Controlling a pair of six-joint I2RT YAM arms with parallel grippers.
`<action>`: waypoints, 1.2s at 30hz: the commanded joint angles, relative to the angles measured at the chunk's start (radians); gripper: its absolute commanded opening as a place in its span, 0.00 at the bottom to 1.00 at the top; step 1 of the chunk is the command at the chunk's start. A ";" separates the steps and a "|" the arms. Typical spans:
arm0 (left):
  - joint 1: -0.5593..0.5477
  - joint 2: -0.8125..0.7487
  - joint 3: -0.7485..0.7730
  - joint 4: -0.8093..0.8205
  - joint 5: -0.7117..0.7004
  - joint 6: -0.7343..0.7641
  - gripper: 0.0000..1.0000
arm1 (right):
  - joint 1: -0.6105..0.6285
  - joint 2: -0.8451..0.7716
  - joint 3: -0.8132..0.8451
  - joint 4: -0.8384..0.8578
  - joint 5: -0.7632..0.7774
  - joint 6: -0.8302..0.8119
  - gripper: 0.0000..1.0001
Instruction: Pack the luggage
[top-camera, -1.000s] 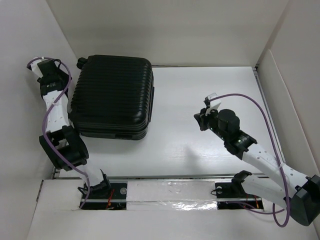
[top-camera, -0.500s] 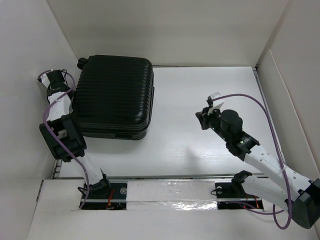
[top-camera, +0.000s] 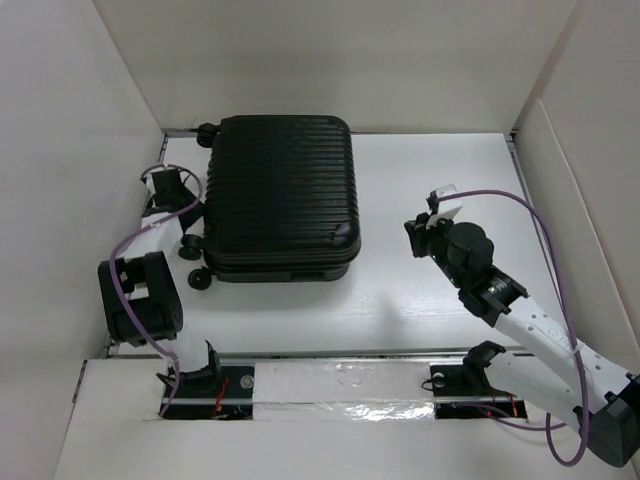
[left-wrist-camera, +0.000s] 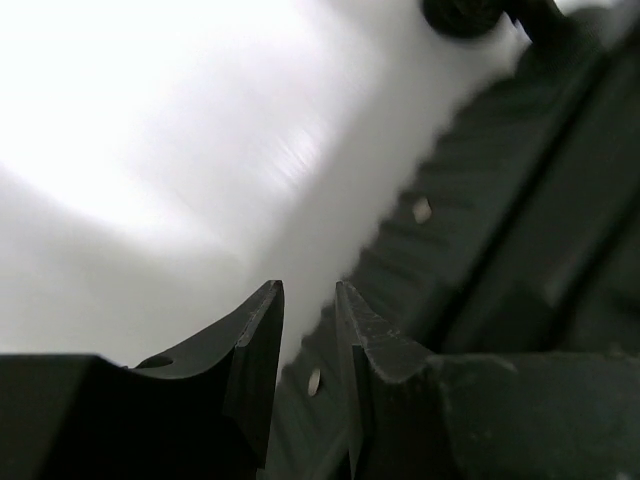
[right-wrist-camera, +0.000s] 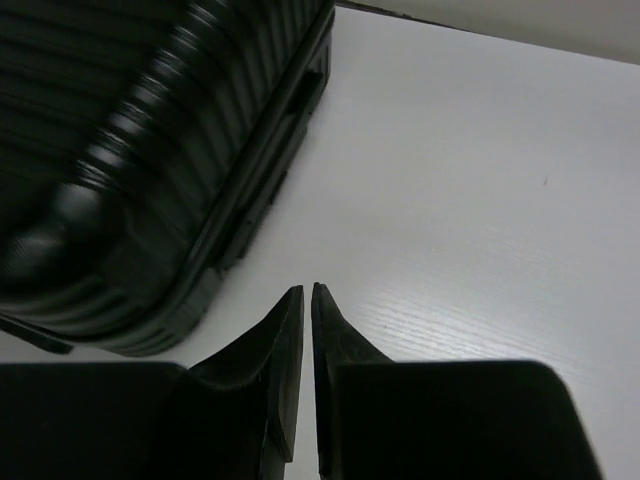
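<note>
The luggage (top-camera: 283, 195), a black ribbed hard-shell suitcase, lies flat and closed at the middle-left of the table, with small wheels (top-camera: 190, 247) along its left edge. My left gripper (top-camera: 166, 187) hovers just left of that wheeled edge. In the left wrist view this gripper (left-wrist-camera: 308, 290) stands narrowly open with nothing between its fingers, and the luggage's dark base (left-wrist-camera: 500, 250) fills the right side. My right gripper (top-camera: 415, 230) hangs above bare table to the right of the luggage. Its fingers (right-wrist-camera: 307, 290) are parted by only a thin slit and hold nothing; the luggage (right-wrist-camera: 150, 130) is ahead to its left.
White walls (top-camera: 110, 110) box in the table on the left, back and right. The luggage's far-left wheel (top-camera: 207, 130) sits close to the back wall. A strip of tape (top-camera: 340, 385) runs along the near edge between the arm bases.
The luggage has slid to the right and away from the left wall, so its wheels now show. My left gripper followed it rightwards. The right arm drifted slightly right.
</note>
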 joint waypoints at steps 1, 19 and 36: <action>-0.092 -0.154 -0.101 -0.030 0.151 -0.053 0.25 | -0.032 -0.008 0.044 0.001 0.056 0.016 0.15; -0.251 -0.519 -0.563 0.309 0.048 -0.205 0.25 | -0.434 0.588 0.413 0.033 -0.110 0.079 0.59; -0.717 -0.493 -0.635 0.422 -0.160 -0.156 0.25 | -0.244 1.392 1.368 -0.335 -0.574 -0.102 0.71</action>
